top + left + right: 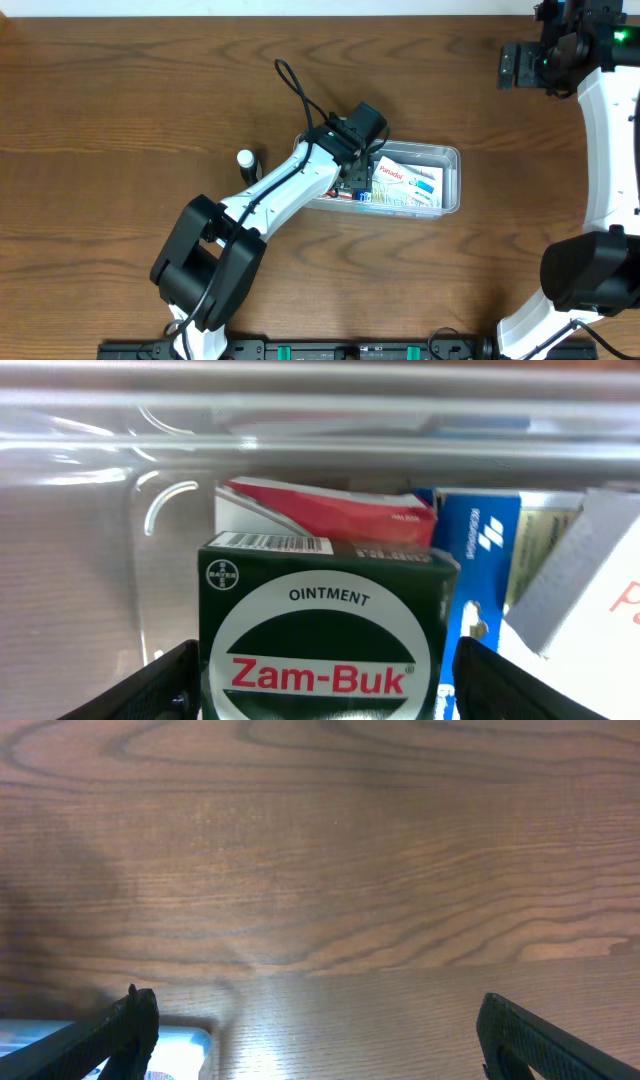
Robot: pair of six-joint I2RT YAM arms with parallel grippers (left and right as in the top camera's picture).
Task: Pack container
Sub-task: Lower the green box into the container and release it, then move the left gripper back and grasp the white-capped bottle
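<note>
1. Over the worktop [120, 90], overhead view: the clear container [452, 183] sits right of centre. The left gripper [358, 182] is down inside its left end. Several small boxes already lie in it, so I judge packing well along. One white box [402, 173] reads "Panadol" in red; print on the others is too small to read. A small white-capped item [246, 160] stands on the worktop near the container's left end, outside it. That is probably the one piece left to pack. No lid in view. The right gripper [508, 66] is at the far right corner, well apart from the container.

2. Left wrist view: a dark green box [330, 630] stands between the fingers [160, 685], inside the container, whose clear wall [150, 460] runs behind. It reads "OINTMENT" and "Zam-Buk", with a Bayer roundel and a barcode on top. The fingers sit right at the box edges; the gripper is opening, not gripping it. Behind it are a red-and-white box [330, 510] and a blue box [480, 550] with a white logo. Their text is unreadable. At right, a white box shows a partial red "P".

3. Right wrist view: the right gripper is spread wide with nothing between its fingers and bare wood below. A pale blue-white edge [180, 1045] at lower left is too cropped to identify. No writing.
</note>
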